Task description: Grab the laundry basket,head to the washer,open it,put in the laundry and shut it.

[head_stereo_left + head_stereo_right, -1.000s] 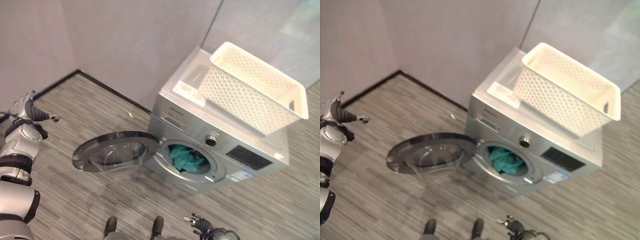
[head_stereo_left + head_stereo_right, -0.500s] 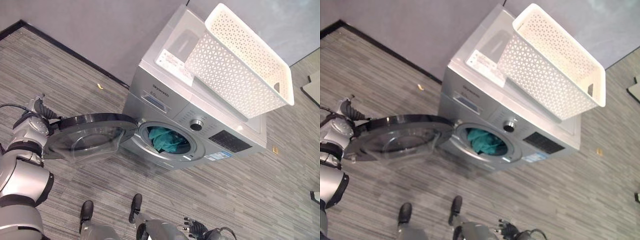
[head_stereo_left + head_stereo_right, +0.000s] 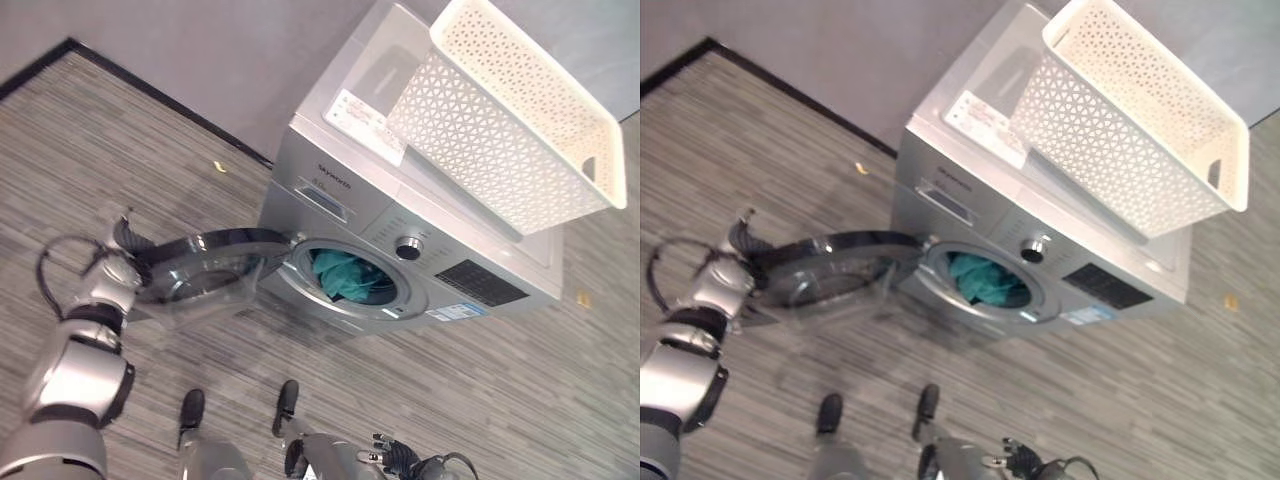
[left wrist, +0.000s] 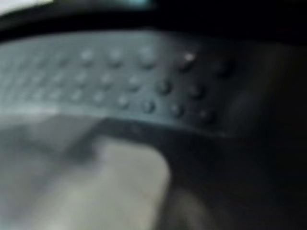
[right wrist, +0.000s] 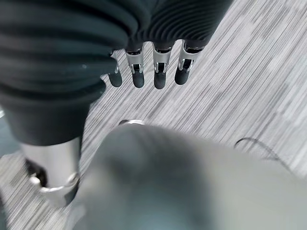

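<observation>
The silver washer (image 3: 330, 190) stands against the wall with its round door (image 3: 215, 265) swung partway out to the left. Teal laundry (image 3: 345, 278) lies inside the drum. The white lattice laundry basket (image 3: 500, 130) rests on the washer's top, tilted and with nothing showing in it. My left hand (image 3: 125, 245) is against the door's outer rim, and the left wrist view has the door's dark surface (image 4: 144, 86) very close. My right hand (image 3: 395, 455) hangs beside my leg, its fingers (image 5: 138, 72) straight and holding nothing.
A grey wall with a black skirting strip (image 3: 150, 95) runs behind the washer. Striped grey floor (image 3: 480, 380) spreads in front and to both sides. Small yellow scraps lie on the floor at the wall (image 3: 218, 166) and right of the washer (image 3: 582, 298).
The camera has shifted. My left hand, apart from the door a second ago, has reached its rim, and the door has swung partway toward the washer.
</observation>
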You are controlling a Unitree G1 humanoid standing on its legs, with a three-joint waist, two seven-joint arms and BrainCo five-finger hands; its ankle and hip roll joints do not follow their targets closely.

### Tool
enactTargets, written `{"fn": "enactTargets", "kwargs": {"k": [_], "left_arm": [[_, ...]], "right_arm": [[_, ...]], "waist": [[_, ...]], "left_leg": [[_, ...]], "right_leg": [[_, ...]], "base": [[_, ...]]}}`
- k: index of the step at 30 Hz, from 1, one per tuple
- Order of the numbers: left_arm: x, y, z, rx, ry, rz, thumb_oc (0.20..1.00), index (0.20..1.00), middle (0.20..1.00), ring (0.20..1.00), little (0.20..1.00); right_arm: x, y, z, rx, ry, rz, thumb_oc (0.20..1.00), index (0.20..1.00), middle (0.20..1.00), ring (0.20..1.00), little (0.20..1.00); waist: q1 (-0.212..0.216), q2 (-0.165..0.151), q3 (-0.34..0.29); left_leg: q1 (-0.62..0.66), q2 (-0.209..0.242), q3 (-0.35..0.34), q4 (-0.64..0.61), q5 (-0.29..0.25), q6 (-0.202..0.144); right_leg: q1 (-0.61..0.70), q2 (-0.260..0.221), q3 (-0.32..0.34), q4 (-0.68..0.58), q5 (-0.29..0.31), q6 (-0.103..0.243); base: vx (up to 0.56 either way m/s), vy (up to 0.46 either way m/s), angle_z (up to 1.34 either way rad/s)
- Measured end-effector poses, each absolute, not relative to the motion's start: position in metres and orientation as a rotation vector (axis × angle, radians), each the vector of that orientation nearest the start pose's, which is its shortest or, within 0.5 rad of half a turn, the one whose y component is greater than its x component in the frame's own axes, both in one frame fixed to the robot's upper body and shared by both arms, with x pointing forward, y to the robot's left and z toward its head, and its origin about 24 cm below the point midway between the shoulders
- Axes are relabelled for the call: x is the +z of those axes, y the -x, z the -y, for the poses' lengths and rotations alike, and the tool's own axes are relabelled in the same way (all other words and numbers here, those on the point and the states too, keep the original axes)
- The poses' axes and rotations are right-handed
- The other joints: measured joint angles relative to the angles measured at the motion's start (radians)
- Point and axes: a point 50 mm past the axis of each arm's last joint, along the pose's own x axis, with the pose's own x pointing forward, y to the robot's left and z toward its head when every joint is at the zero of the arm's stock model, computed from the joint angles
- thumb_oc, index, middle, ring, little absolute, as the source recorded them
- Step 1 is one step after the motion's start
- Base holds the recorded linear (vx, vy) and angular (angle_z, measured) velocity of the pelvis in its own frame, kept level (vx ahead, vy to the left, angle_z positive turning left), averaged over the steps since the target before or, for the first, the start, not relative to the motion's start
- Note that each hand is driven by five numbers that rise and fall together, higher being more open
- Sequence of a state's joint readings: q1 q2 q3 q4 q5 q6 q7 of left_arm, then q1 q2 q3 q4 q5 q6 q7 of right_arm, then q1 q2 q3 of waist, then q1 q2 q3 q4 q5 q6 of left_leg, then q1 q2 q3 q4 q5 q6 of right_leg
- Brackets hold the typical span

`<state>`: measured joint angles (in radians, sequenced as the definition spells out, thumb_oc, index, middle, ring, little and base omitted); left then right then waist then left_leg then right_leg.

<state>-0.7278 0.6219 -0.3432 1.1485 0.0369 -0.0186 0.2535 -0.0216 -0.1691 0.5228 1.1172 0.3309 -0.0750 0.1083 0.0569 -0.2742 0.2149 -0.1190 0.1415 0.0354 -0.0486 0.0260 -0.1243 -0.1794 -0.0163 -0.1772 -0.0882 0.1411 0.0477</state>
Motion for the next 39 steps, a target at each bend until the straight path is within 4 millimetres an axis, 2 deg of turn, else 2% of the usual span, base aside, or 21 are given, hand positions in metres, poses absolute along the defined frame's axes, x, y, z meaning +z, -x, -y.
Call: {"fn": "enactTargets", "kwargs": {"k": [2, 3, 5, 6, 7, 8, 9, 12, 13, 16, 19, 24, 29, 31, 32, 33, 35, 36, 39], "left_arm": [[0.011, -0.32, -0.288, 0.318, -0.714, -0.431, 1.0, 1.0, 1.0, 1.0, 1.0], [-0.013, -0.306, -0.279, 0.289, -0.671, -0.495, 1.0, 1.0, 1.0, 1.0, 1.0], [-0.06, -0.274, -0.248, 0.184, -0.582, -0.622, 1.0, 1.0, 1.0, 1.0, 1.0], [-0.069, -0.267, -0.239, 0.15, -0.564, -0.642, 1.0, 1.0, 1.0, 1.0, 1.0], [-0.097, -0.24, -0.21, 0.033, -0.518, -0.732, 1.0, 1.0, 1.0, 1.0, 1.0], [-0.105, -0.231, -0.201, 0.006, -0.5, -0.762, 1.0, 1.0, 1.0, 1.0, 1.0], [-0.117, -0.218, -0.184, -0.031, -0.457, -0.809, 1.0, 1.0, 1.0, 1.0, 1.0], [-0.128, -0.203, -0.149, -0.036, -0.274, -0.859, 1.0, 1.0, 1.0, 1.0, 1.0], [-0.129, -0.202, -0.147, -0.052, -0.267, -0.864, 1.0, 1.0, 1.0, 1.0, 1.0], [-0.127, -0.204, -0.141, -0.089, -0.245, -0.85, 1.0, 1.0, 1.0, 1.0, 1.0], [-0.124, -0.207, -0.129, -0.149, -0.245, -0.823, 1.0, 1.0, 1.0, 1.0, 1.0], [-0.118, -0.216, -0.11, -0.243, -0.279, -0.784, 1.0, 1.0, 1.0, 1.0, 1.0], [-0.093, -0.24, -0.059, -0.475, -0.394, -0.625, 1.0, 1.0, 1.0, 1.0, 1.0], [-0.08, -0.247, -0.033, -0.563, -0.436, -0.558, 1.0, 1.0, 1.0, 1.0, 1.0], [-0.073, -0.25, -0.02, -0.616, -0.454, -0.52, 1.0, 1.0, 1.0, 1.0, 1.0], [-0.053, -0.257, 0.007, -0.705, -0.463, -0.425, 1.0, 1.0, 1.0, 1.0, 1.0], [-0.029, -0.266, 0.029, -0.761, -0.447, -0.322, 1.0, 1.0, 1.0, 1.0, 1.0], [-0.004, -0.276, 0.047, -0.824, -0.515, -0.199, 1.0, 1.0, 1.0, 1.0, 1.0], [0.038, -0.289, 0.069, -0.891, -0.57, 0.004, 1.0, 1.0, 1.0, 1.0, 1.0]], "right_arm": [[-0.16, -0.112, 0.167, 0.232, 0.088, -1.084, 1.0, 1.0, 1.0, 1.0, 1.0], [-0.16, -0.11, 0.17, 0.215, 0.094, -1.09, 1.0, 1.0, 1.0, 1.0, 1.0], [-0.16, -0.11, 0.174, 0.2, 0.105, -1.095, 1.0, 1.0, 1.0, 1.0, 1.0], [-0.161, -0.109, 0.174, 0.2, 0.108, -1.097, 1.0, 1.0, 1.0, 1.0, 1.0], [-0.161, -0.11, 0.174, 0.194, 0.119, -1.102, 1.0, 1.0, 1.0, 1.0, 1.0], [-0.161, -0.11, 0.174, 0.19, 0.121, -1.103, 1.0, 1.0, 1.0, 1.0, 1.0], [-0.161, -0.11, 0.172, 0.19, 0.118, -1.101, 1.0, 1.0, 1.0, 1.0, 1.0], [-0.162, -0.109, 0.168, 0.192, 0.111, -1.106, 1.0, 1.0, 1.0, 1.0, 1.0], [-0.162, -0.109, 0.169, 0.19, 0.113, -1.11, 1.0, 1.0, 1.0, 1.0, 1.0], [-0.164, -0.105, 0.173, 0.179, 0.125, -1.133, 1.0, 1.0, 1.0, 1.0, 1.0], [-0.167, -0.094, 0.183, 0.145, 0.152, -1.178, 1.0, 1.0, 1.0, 1.0, 1.0], [-0.166, -0.095, 0.193, 0.127, 0.173, -1.179, 1.0, 1.0, 1.0, 1.0, 1.0], [-0.164, -0.099, 0.196, 0.083, 0.166, -1.157, 1.0, 1.0, 1.0, 1.0, 1.0], [-0.162, -0.106, 0.193, 0.089, 0.161, -1.122, 1.0, 1.0, 1.0, 1.0, 1.0], [-0.161, -0.106, 0.192, 0.09, 0.159, -1.112, 1.0, 1.0, 1.0, 1.0, 1.0], [-0.159, -0.11, 0.192, 0.096, 0.165, -1.082, 1.0, 1.0, 1.0, 1.0, 1.0], [-0.158, -0.108, 0.191, 0.106, 0.164, -1.066, 1.0, 1.0, 1.0, 1.0, 1.0], [-0.158, -0.108, 0.189, 0.115, 0.168, -1.061, 1.0, 1.0, 1.0, 1.0, 1.0], [-0.16, -0.104, 0.191, 0.124, 0.186, -1.078, 1.0, 1.0, 1.0, 1.0, 1.0]], "waist": [[0.001, 0.053, -0.015], [-0.001, 0.07, -0.026], [-0.013, 0.083, -0.038], [-0.013, 0.085, -0.039], [-0.013, 0.087, -0.041], [-0.015, 0.085, -0.042], [-0.017, 0.077, -0.048], [-0.018, 0.065, -0.057], [-0.018, 0.067, -0.057], [-0.04, 0.093, -0.071], [-0.051, 0.133, -0.088], [-0.078, 0.175, -0.098], [-0.118, 0.194, -0.091], [-0.161, 0.194, -0.09], [-0.175, 0.193, -0.089], [-0.197, 0.188, -0.086], [-0.223, 0.182, -0.083], [-0.239, 0.177, -0.08], [-0.262, 0.175, -0.08]], "left_leg": [[0.043, -0.013, 0.002, -0.016, -0.003, 0.013], [0.056, -0.017, 0.002, -0.026, -0.005, 0.019], [0.066, -0.031, 0.004, -0.031, -0.008, 0.026], [0.065, -0.032, 0.004, -0.03, -0.008, 0.027], [0.067, -0.037, 0.006, -0.029, -0.006, 0.031], [0.067, -0.038, 0.006, -0.027, -0.007, 0.033], [0.066, -0.04, 0.009, -0.027, -0.007, 0.034], [0.074, -0.028, 0.03, -0.024, -0.007, 0.034], [0.082, -0.028, 0.035, -0.025, -0.007, 0.034], [0.087, -0.023, 0.04, -0.024, -0.008, 0.035], [0.088, -0.01, 0.059, -0.023, -0.011, 0.038], [0.082, 0.002, 0.074, -0.023, -0.01, 0.037], [0.073, 0.009, 0.098, -0.023, -0.008, 0.033], [0.054, 0.012, 0.114, -0.022, -0.006, 0.031], [0.051, 0.013, 0.116, -0.022, -0.005, 0.029], [0.049, 0.013, 0.126, -0.023, -0.004, 0.028], [0.05, 0.014, 0.137, -0.024, -0.004, 0.027], [0.05, 0.017, 0.138, -0.024, -0.006, 0.027], [0.049, 0.025, 0.144, -0.025, -0.01, 0.025]], "right_leg": [[0.035, -0.017, 0.001, -0.002, -0.01, 0.012], [0.043, -0.02, 0.001, -0.006, -0.014, 0.015], [0.05, -0.028, 0.005, -0.008, -0.026, 0.024], [0.05, -0.031, 0.005, -0.008, -0.026, 0.024], [0.052, -0.035, 0.006, -0.008, -0.025, 0.022], [0.051, -0.036, 0.007, -0.008, -0.025, 0.022], [0.047, -0.035, 0.011, -0.008, -0.019, 0.014], [0.045, -0.029, 0.025, -0.008, -0.015, 0.008], [0.049, -0.027, 0.031, -0.008, -0.013, 0.006], [0.052, -0.02, 0.033, -0.008, -0.013, 0.005], [0.047, -0.011, 0.044, -0.008, -0.014, 0.004], [0.031, 0.003, 0.062, -0.008, -0.008, -0.008], [0.007, 0.019, 0.085, -0.008, 0.001, -0.016], [-0.018, 0.023, 0.095, -0.003, 0.009, -0.02], [-0.024, 0.025, 0.099, -0.001, 0.01, -0.02], [-0.031, 0.027, 0.112, 0.0, 0.013, -0.021], [-0.033, 0.03, 0.117, 0.0, 0.014, -0.021], [-0.035, 0.032, 0.118, 0.0, 0.014, -0.021], [-0.04, 0.04, 0.126, 0.0, 0.011, -0.021]], "base": [[0.08, -0.004, 0.02], [0.05, -0.015, 0.02], [0.02, -0.035, -0.01], [0.02, -0.057, 0.02], [0.01, -0.038, 0.01], [0.02, -0.067, -0.06], [0.01, -0.079, -0.1], [0.0, -0.117, -0.2], [0.0, -0.066, -0.2], [-0.01, -0.105, -0.1], [-0.02, -0.057, -0.11], [-0.03, -0.05, -0.13], [-0.03, -0.023, -0.15], [-0.03, -0.015, -0.19], [-0.03, -0.018, -0.18], [-0.04, -0.019, -0.2], [-0.03, -0.003, -0.14], [0.0, 0.01, -0.09], [0.0, 0.019, -0.09]]}}
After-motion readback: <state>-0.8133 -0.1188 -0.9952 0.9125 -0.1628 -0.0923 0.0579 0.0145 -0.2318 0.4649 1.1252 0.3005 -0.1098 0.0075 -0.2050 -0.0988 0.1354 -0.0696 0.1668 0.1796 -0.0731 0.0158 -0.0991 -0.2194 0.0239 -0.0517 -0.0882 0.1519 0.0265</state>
